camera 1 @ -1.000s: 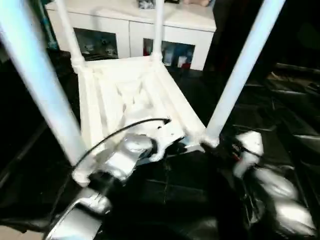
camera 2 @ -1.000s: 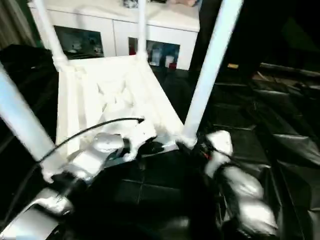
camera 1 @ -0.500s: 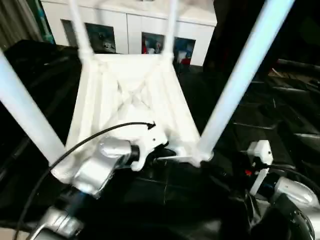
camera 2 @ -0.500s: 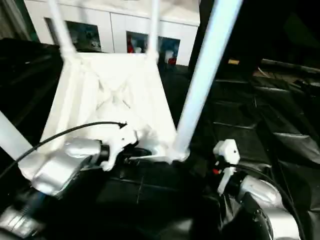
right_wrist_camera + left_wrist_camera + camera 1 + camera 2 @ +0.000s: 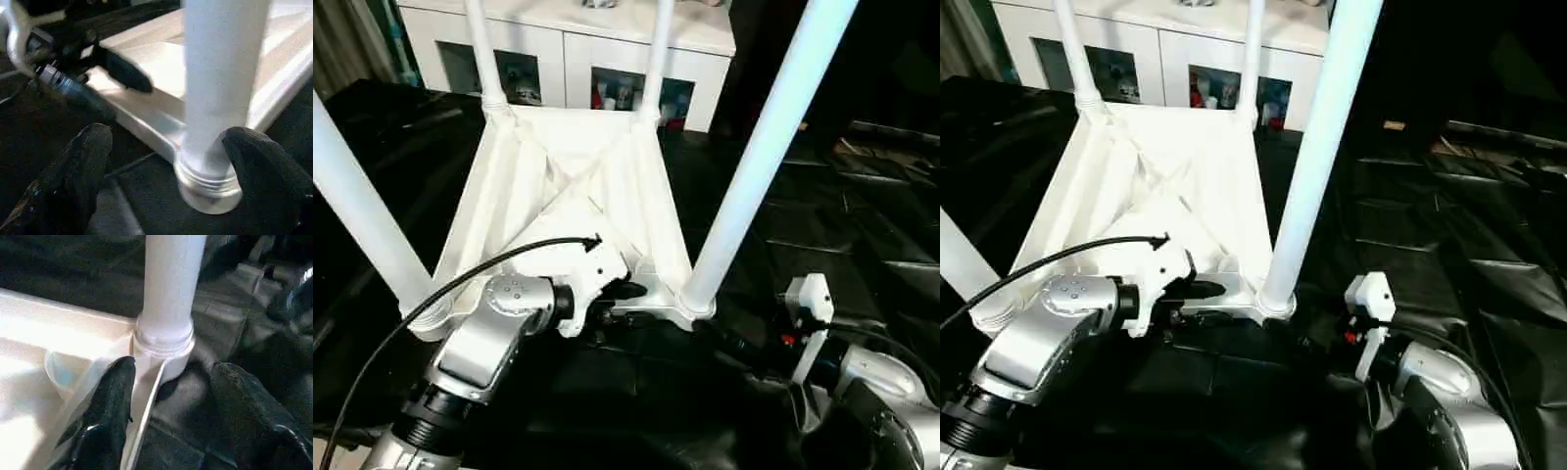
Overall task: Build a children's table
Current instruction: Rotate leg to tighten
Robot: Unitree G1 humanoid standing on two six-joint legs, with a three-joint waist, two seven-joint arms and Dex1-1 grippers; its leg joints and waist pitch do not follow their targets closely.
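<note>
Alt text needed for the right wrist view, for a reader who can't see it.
A white table leg stands in its corner socket of the upturned children's table, between the right gripper's two open black fingers, on a black cloth. Beyond it, the left gripper reaches over the table's near edge.

The place looked like a robotics lab or test room dressed up with a bit of home furniture. A large work table [image 5: 862, 245] was draped in creased black cloth, marked with faint square lines. Behind it stood a low white cabinet [image 5: 563, 44] with 2 glass doors (small colourful items showed inside, too blurred to name). A grey curtain [image 5: 347, 44] hung at one side. The background beyond was dark.
</note>
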